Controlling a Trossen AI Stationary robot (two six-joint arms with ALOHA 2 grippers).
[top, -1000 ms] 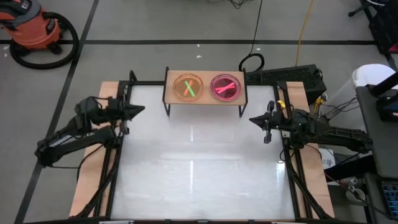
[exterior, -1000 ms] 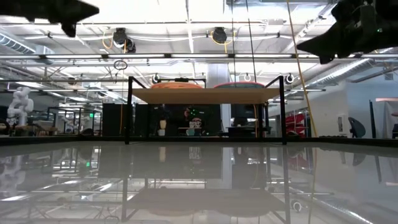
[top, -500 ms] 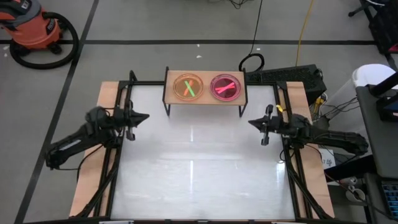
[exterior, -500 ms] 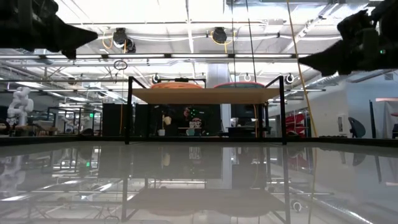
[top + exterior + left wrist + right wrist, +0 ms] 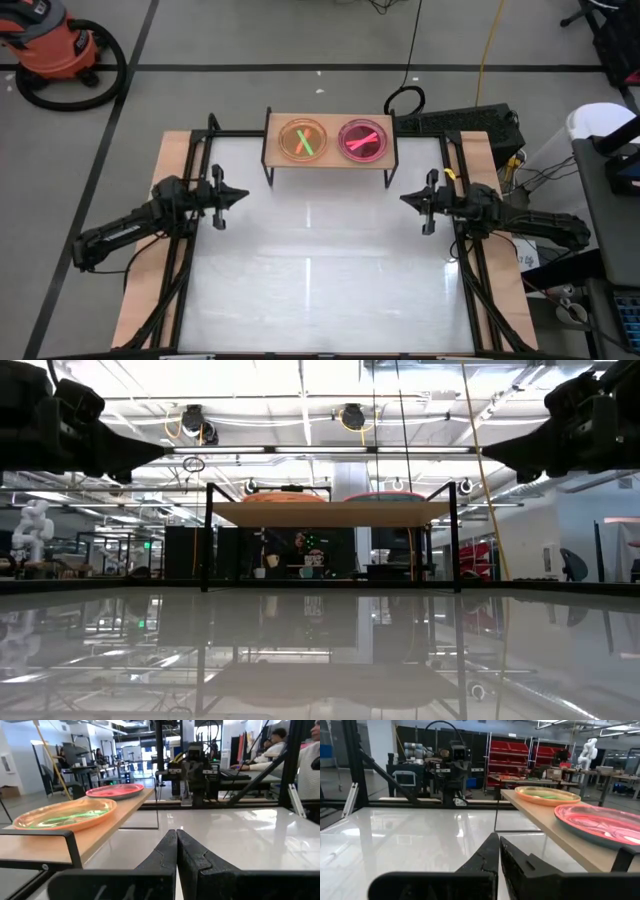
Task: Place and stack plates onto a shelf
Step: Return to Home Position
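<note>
Grey floor (image 5: 250, 35) crossed by dark tape lines (image 5: 300, 67), orange shop vacuum (image 5: 50, 45) far left, yellow cable (image 5: 488, 50) far right, red bin racks (image 5: 507, 756), ceiling strip lights (image 5: 302, 390).

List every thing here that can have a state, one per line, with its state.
Left gripper: shut, empty, raised over the left side of the table.
Right gripper: shut, empty, raised over the table's right side.
Orange-green plate stack: flat on the shelf, left arm's side.
Pink plate stack: flat on the shelf, right arm's side, apart from the other stack.
Shelf: upright, carrying both stacks.
</note>
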